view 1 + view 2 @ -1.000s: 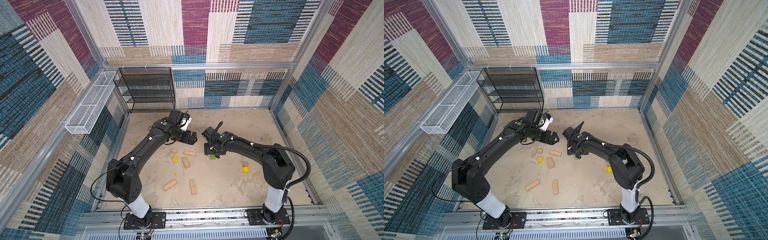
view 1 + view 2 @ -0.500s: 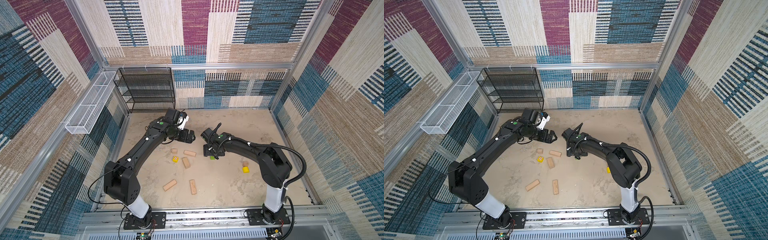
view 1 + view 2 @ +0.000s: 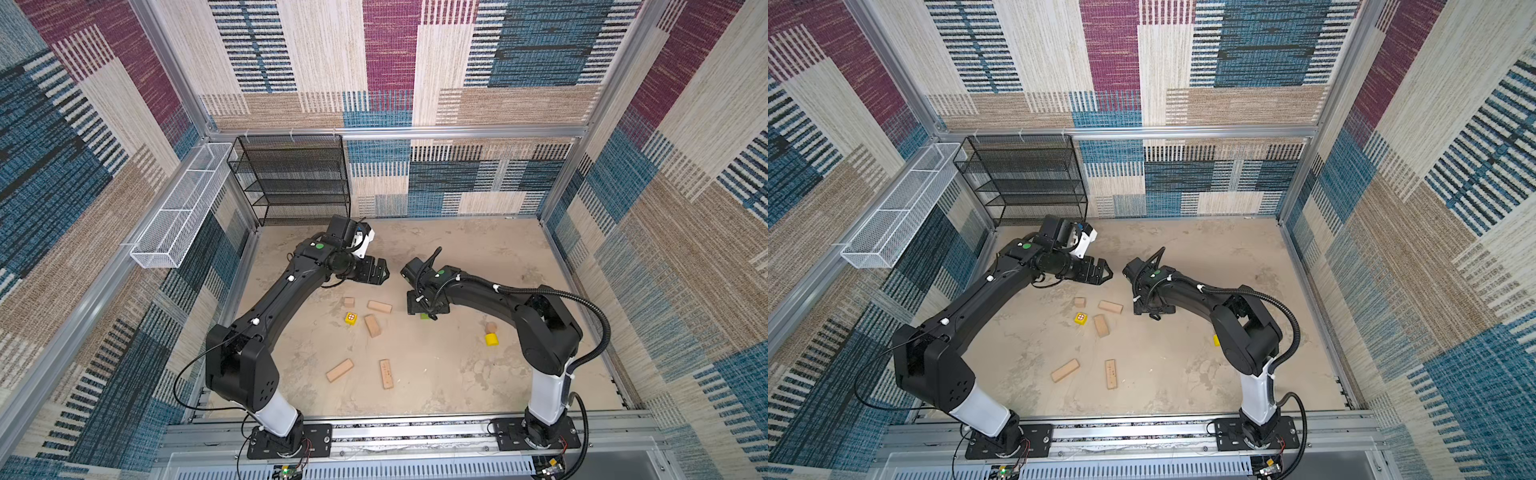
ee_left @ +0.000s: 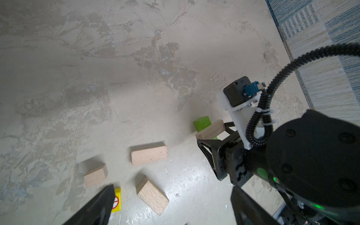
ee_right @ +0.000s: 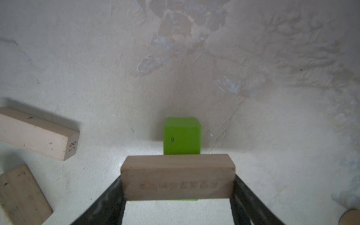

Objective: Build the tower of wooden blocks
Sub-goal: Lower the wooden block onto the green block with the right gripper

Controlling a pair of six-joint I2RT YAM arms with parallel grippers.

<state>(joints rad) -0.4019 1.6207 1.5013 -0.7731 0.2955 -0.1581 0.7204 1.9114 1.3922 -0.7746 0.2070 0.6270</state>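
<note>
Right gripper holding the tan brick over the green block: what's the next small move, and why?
Probably ease the right gripper straight down until the tan brick seats on the green block: the brick lies crosswise, centred over it, and contact is unclear.

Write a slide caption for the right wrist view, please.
Right gripper holds a tan brick crosswise over the green block.

Back of the desk point(image 3: 478, 249) is wide open; the black rack point(image 3: 291, 183) blocks the far-left corner, and loose bricks point(image 3: 372, 325) clutter the middle.
</note>
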